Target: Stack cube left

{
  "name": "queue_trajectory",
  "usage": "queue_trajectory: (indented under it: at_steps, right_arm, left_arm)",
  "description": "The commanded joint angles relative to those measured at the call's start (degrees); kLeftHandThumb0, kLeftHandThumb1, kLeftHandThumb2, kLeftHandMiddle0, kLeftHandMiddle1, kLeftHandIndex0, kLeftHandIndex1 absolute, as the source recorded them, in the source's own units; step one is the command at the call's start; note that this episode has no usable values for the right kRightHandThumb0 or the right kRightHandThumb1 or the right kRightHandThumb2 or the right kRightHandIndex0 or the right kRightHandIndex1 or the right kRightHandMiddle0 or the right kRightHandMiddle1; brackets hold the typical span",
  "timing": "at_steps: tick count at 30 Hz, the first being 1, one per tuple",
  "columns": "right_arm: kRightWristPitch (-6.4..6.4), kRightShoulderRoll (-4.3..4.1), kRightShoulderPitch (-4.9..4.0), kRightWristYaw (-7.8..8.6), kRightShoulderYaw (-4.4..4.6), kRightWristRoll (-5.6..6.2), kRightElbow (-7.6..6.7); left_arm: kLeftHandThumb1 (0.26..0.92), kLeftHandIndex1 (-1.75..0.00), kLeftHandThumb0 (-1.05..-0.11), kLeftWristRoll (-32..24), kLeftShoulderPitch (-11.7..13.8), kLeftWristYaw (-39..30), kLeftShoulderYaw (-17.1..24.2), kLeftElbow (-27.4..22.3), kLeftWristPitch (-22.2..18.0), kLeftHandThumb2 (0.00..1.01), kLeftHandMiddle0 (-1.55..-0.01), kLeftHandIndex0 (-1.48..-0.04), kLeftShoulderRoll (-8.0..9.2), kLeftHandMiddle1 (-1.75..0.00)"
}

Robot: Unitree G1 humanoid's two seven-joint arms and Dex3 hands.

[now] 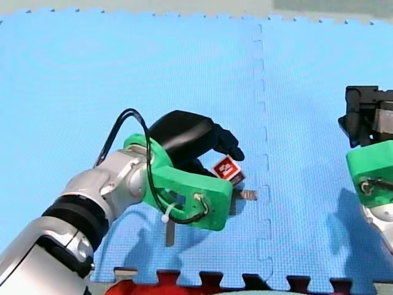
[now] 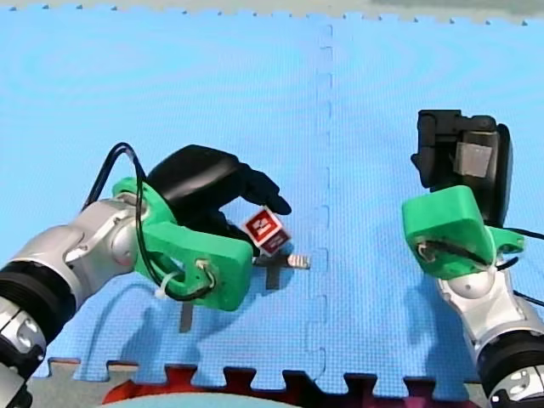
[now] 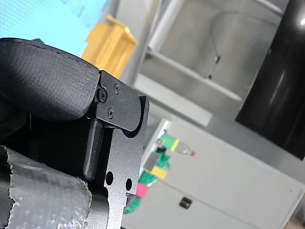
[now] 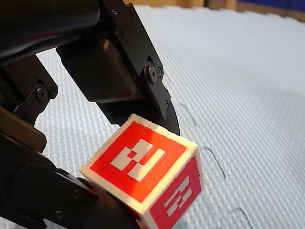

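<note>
The left hand (image 1: 190, 138) is clamped on the cube (image 1: 228, 170), a red block with white patterns on its faces, held tilted on the left side of the mat seam (image 1: 264, 123), near it but not touching it. In the second wrist view the fingers (image 4: 143, 95) press the cube (image 4: 147, 171) from above and below, and it looks to be carried clear of the blue mat (image 1: 123, 74) rather than resting on it. The right hand (image 2: 463, 157) holds nothing and sits well to the right of the seam; whether it is loose or clenched I cannot tell. By my reading the step in hand is carrying the cube, with the pick-up done and the stacking not yet done. The next move calls for a base to set it on, and none is visible, so the hand would first need to level the cube and find that target before lowering and letting go. Counted: one cube, two robot hands, one seam, and two grey tape marks (image 1: 247, 194) on the mat left of the seam, one partly hidden by the green wrist bracket (image 1: 190, 193).
</note>
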Motion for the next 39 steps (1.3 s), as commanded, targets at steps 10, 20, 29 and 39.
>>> queue_trajectory:
  at_steps: [10, 20, 29, 39]
  right_arm:
    - [0.74, 0.53, -0.25, 0.60, -0.46, 1.07, 0.12]
    - [0.98, 1.11, -0.11, 1.00, -0.65, 1.43, -0.14]
    - [1.54, 1.73, -0.38, 0.63, -0.52, 1.28, -0.13]
    - [2.09, 2.35, -0.94, -0.34, -0.15, 0.84, 0.27]
  left_arm:
    - [0.832, -0.01, -0.491, -0.1, -3.0, -9.7, -1.5, 1.3, 1.7, 0.00, -0.81, -1.32, 0.34, -1.74]
    - [0.836, 0.00, -0.493, -1.0, -3.5, -11.4, -1.0, 1.3, 2.6, 0.00, -0.73, -1.32, -0.28, -1.74]
    - [0.837, 0.00, -0.486, -0.5, -3.1, -5.8, -0.9, 1.1, 2.6, 0.00, -0.68, -1.30, -0.73, -1.67]
    - [0.840, -0.02, -0.489, 1.2, -2.1, 3.6, -2.0, 3.9, 0.3, 0.00, -0.82, -1.34, -1.12, -1.75]
